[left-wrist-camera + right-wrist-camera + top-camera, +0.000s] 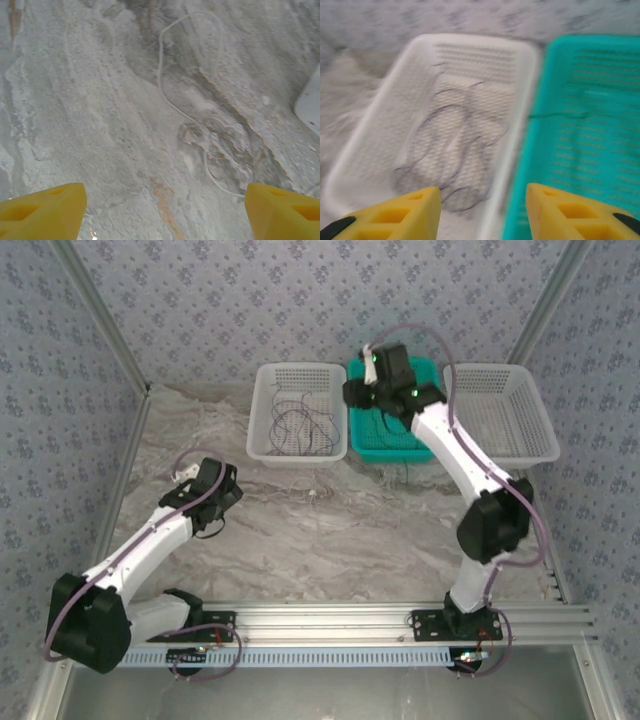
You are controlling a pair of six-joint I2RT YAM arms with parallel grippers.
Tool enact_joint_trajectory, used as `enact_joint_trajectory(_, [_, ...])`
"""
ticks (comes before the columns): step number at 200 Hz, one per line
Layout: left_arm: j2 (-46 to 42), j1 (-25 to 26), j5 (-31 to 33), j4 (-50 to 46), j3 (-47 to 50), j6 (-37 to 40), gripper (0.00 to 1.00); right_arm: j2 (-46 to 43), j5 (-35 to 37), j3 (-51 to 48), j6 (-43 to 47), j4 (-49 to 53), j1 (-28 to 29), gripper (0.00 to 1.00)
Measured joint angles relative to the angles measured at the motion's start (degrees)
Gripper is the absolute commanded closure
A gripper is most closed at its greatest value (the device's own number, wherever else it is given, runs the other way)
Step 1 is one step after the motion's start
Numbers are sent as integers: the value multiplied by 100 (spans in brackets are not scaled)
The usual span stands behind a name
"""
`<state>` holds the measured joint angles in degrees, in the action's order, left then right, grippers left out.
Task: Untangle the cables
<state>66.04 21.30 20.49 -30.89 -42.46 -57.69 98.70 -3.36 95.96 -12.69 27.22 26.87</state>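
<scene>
L gripper [165,212] jaws spread over open table [90,110]. R gripper [482,210] jaws spread, empty, above white basket [526,57] w/ cables [451,150], by teal basket [590,41] rim.

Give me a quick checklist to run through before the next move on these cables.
1. Right jaws apart, nothing between them: ok.
2. Left jaws apart, nothing held: ok.
3. Dark cables in the white basket separated: not ok, loops overlap.
4. Teal-green wire lying inside the teal basket: ok.
5. Table free of strays: not ok, a pale wire lies there.
</scene>
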Motion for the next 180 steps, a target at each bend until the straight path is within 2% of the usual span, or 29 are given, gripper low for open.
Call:
enact_joint_trajectory(25, [299,-407,-76,269,0,116,18,-1016,-251,-1735,-94,-1036,866,47])
enact_joint_trajectory(56, [1014,-892,-339,785,-129,332,22,-1639,-295,-2997,-214,-1923,1790,47])
enact_joint_trajectory(72, [1539,-1054,-452,997,-341,389,24,-1696,-310,-3320,-367,-2146,1991,46])
enact_joint_trajectory(94, [2190,-1189,-490,1250,-629,461,34,-1696,-341,-3543,-603,-2277,2131,46])
enact_joint_trajectory(111, [2544,-1233,-496,1443,-763,605,42,-1696,-337,-3611,-713,-2337,2223,46])
enact_joint_trajectory(139, [2931,-1268,-468,1578,-879,671,48,-1698,-341,-3670,-863,-2457,2337,46])
enact_joint_trajectory(153, [3062,-1268,-431,1572,-901,658,58,-1714,-348,-3700,-920,-2470,2354,46])
enact_joint_trajectory(170, [3123,-1270,-317,1526,-905,715,89,-1746,-343,-3711,-960,-2470,2354,46])
enact_joint_trajectory(180, [3119,-1285,-317,1530,-905,706,100,-1768,-330,-3711,-960,-2481,2354,46])
